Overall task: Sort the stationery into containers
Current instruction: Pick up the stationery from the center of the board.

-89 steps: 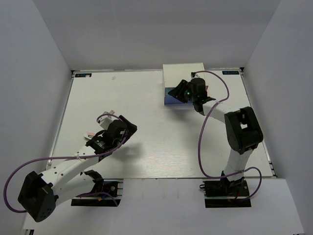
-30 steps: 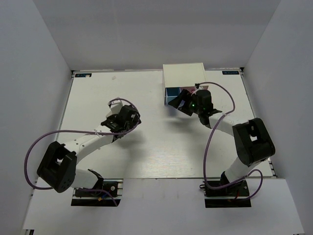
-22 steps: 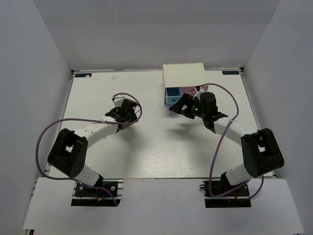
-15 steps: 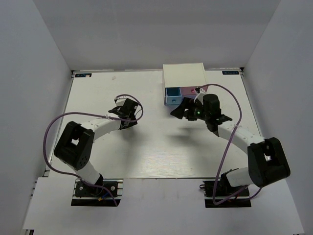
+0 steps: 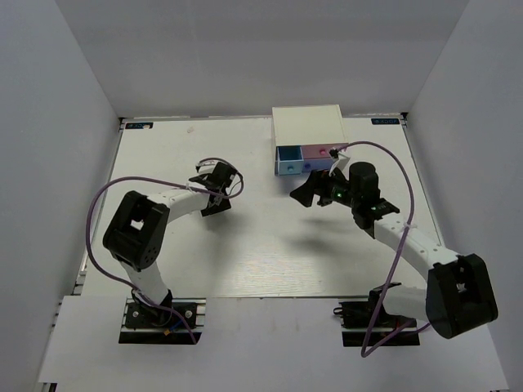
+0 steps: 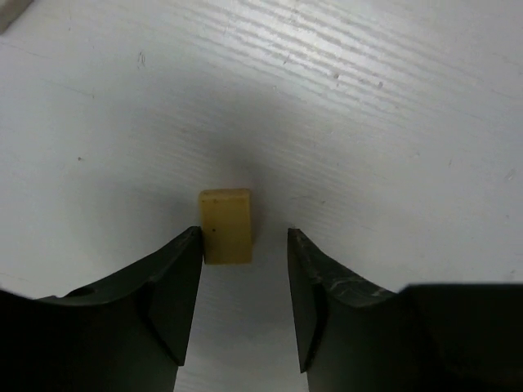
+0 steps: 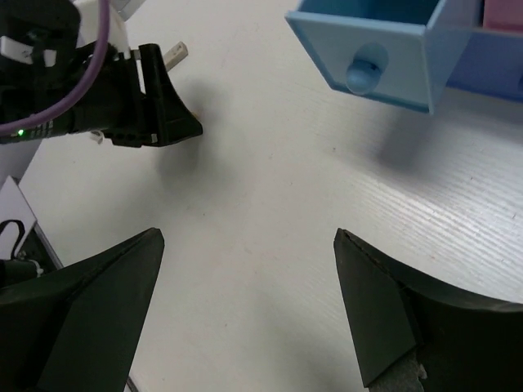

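Observation:
A small tan eraser (image 6: 226,226) lies flat on the white table. It sits between the fingertips of my left gripper (image 6: 243,237), touching the left finger, with a gap to the right finger, so the jaws are open. From above, the left gripper (image 5: 216,201) points down at the table's left middle and hides the eraser. The white box (image 5: 306,122) stands at the back. Its small blue drawer (image 5: 288,160) (image 7: 384,57) is pulled out, with the pink drawer (image 5: 315,152) beside it. My right gripper (image 5: 309,194) (image 7: 248,237) hovers wide open and empty in front of the blue drawer.
The left gripper (image 7: 159,110) and its purple cable show at the upper left of the right wrist view. White walls enclose the table on three sides. The wide blue-purple drawer front (image 7: 490,77) sits under the pink one.
My left arm reached forward and down over the eraser and its jaws narrowed around it. My right arm drew back from the box toward the table's middle, opening wide.

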`<control>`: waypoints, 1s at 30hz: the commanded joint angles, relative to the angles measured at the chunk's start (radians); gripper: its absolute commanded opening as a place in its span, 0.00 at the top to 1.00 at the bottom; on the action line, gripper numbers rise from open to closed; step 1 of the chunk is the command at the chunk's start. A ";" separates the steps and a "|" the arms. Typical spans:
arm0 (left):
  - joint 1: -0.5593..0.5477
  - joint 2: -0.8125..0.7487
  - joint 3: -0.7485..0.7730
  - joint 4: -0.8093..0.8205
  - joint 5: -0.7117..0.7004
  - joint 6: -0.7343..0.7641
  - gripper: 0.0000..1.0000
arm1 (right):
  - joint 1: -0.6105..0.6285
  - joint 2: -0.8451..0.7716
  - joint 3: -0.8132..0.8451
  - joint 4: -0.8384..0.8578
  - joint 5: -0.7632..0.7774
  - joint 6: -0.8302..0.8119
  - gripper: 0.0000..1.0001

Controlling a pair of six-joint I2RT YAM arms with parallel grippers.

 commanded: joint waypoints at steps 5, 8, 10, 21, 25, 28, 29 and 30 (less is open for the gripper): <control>0.013 0.032 0.050 -0.006 -0.014 -0.001 0.61 | -0.011 -0.129 -0.018 -0.002 -0.002 -0.182 0.10; 0.013 0.032 0.050 0.003 0.004 -0.001 0.75 | -0.022 -0.154 -0.013 -0.009 -0.039 -0.226 0.10; 0.013 0.021 0.050 0.028 0.018 0.008 0.85 | -0.031 -0.170 -0.010 -0.008 -0.050 -0.245 0.23; -0.049 -0.194 0.109 0.382 0.427 0.303 1.00 | -0.094 -0.183 0.068 -0.118 0.085 -0.390 1.00; -0.058 -0.147 0.199 0.514 0.687 0.345 1.00 | -0.109 -0.170 0.065 -0.118 0.094 -0.383 1.00; -0.058 -0.064 0.285 0.543 0.797 0.369 1.00 | -0.129 -0.167 0.068 -0.114 0.094 -0.384 1.00; -0.058 -0.044 0.328 0.543 0.808 0.381 1.00 | -0.129 -0.163 0.065 -0.112 0.094 -0.386 1.00; -0.058 -0.025 0.349 0.543 0.834 0.381 1.00 | -0.130 -0.167 0.065 -0.112 0.097 -0.387 1.00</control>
